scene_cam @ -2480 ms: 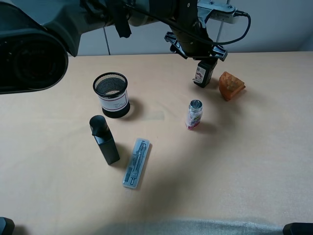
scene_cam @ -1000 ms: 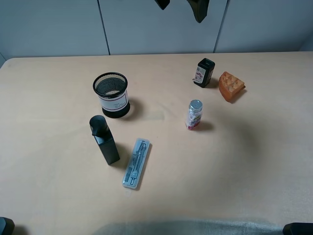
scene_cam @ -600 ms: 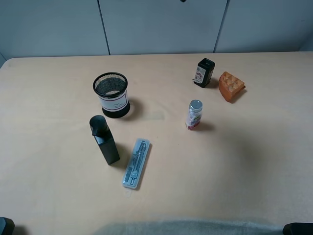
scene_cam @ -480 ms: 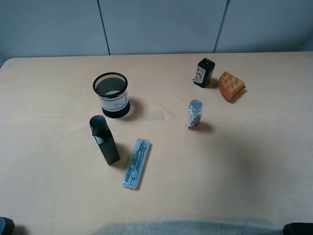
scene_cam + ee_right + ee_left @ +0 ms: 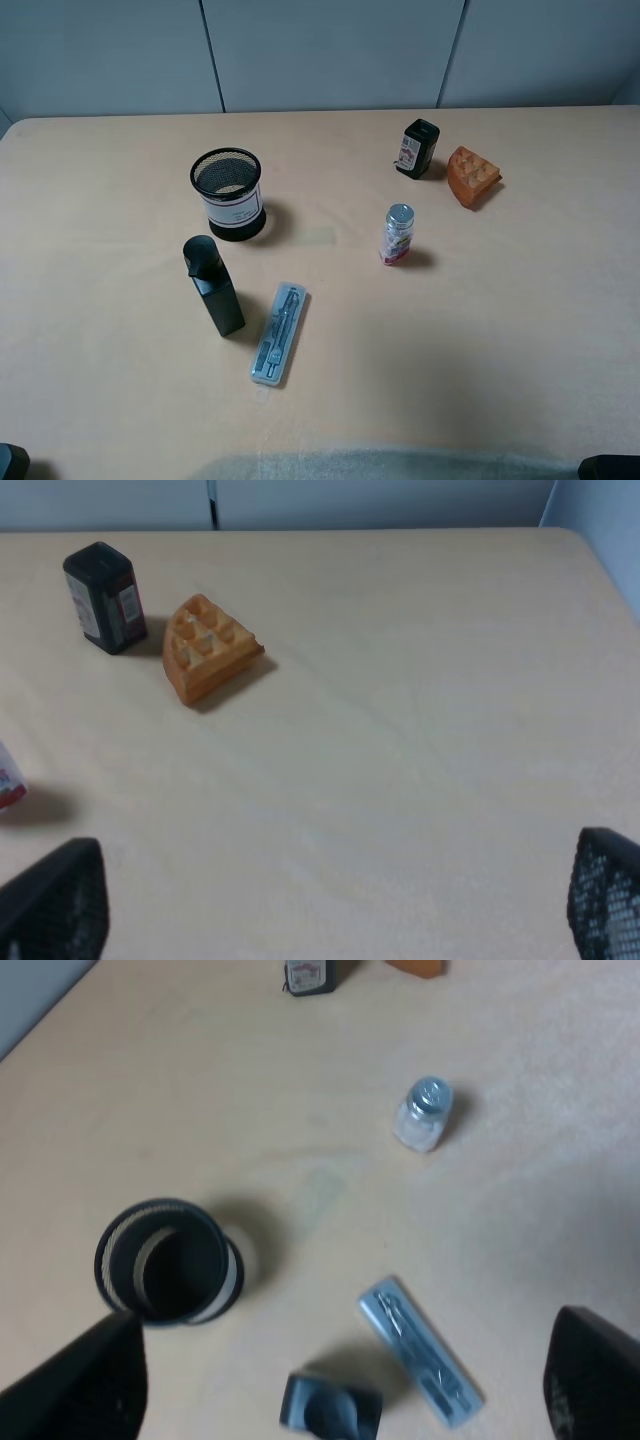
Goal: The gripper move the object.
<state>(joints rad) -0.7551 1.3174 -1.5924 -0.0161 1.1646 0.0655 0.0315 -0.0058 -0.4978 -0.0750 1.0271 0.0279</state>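
Both my jaws are spread wide, holding nothing. The object (image 5: 419, 148) stands just beside the orange wedge (image 5: 472, 175); I might nudge it.

Office or lab workspace, plain beige table (image 5: 480, 340), grey panelled wall (image 5: 320, 50), mesh pen cup (image 5: 227, 193)

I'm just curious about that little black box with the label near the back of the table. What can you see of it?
The small black boxy container has a rounded top and a white-and-red label on one face. It looks like plastic and stands upright on the beige table, beside the orange wedge-shaped block. Nothing grips it.
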